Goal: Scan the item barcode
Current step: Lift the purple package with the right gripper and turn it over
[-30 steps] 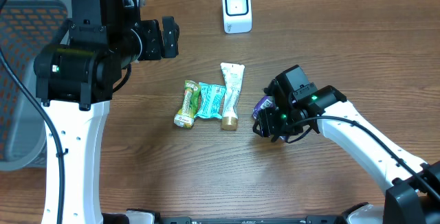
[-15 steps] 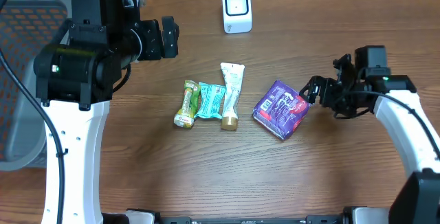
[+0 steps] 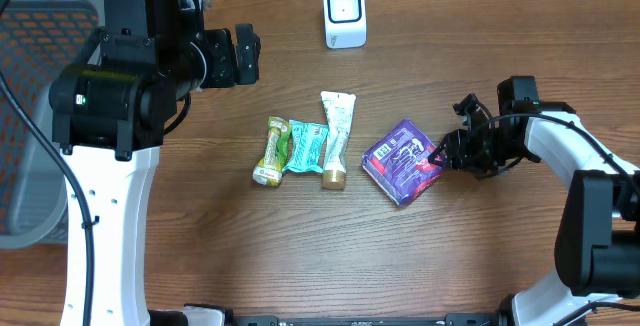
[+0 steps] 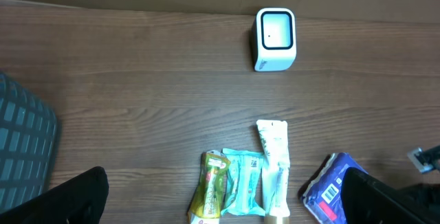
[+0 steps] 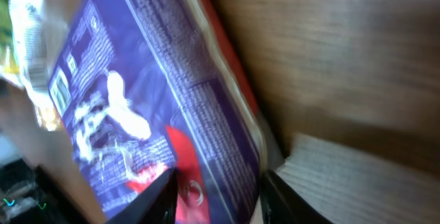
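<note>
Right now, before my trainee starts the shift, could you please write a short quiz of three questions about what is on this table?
1. True or false: the white scanner stands alone, touching none of the packets.
2. What sits between the fingers of the right claw? A. the white scanner B. the purple packet C. nothing
3. In the overhead view, how many items lie side by side just left of the purple packet?

Key:
1. True.
2. B.
3. Three: green bar, teal packet, white tube.
</note>
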Robot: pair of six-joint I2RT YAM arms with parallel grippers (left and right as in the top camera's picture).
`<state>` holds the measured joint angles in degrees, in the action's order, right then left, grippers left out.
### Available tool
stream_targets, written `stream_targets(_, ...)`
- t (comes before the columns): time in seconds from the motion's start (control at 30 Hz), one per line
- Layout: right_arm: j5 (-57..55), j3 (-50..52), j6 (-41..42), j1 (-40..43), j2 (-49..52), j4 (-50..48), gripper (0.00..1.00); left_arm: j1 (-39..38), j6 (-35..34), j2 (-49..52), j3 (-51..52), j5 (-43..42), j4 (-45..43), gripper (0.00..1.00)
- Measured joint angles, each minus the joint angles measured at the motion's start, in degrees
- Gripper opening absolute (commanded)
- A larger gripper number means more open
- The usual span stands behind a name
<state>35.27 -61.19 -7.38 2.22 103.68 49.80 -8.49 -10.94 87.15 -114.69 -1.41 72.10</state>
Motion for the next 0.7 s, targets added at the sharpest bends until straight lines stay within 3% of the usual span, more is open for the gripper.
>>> stream_targets(0.2, 1.03, 0.0, 9.51, -0.15, -0.02, 7.37, 0.38, 0.0, 0.0, 0.0, 0.0, -0.02, -0.02, 1.0)
stream_targets(0.33, -0.44, -1.05, 9.68, -0.35, -0.7, 9.53, 0.55, 0.0, 0.0, -0.02, 0.0, -0.02, 0.0, 0.99)
stream_targets(0.43, -6.08, -8.2, 7.41, -0.04, -0.81, 14.49, 0.86, 0.0, 0.0, -0.02, 0.0, 0.0, -0.04, 1.0)
stream_targets(0.5, -7.85, -13.77, 4.57, -0.02, -1.2, 12.79, 0.93, 0.0, 0.0, 0.0, 0.0, -0.02, -0.02, 1.0)
stream_targets(0.7, -6.23, -16.68, -6.75, -1.53, -0.94, 6.99, 0.85, 0.0, 0.0, 0.0, 0.0, 0.0, -0.02, 1.0)
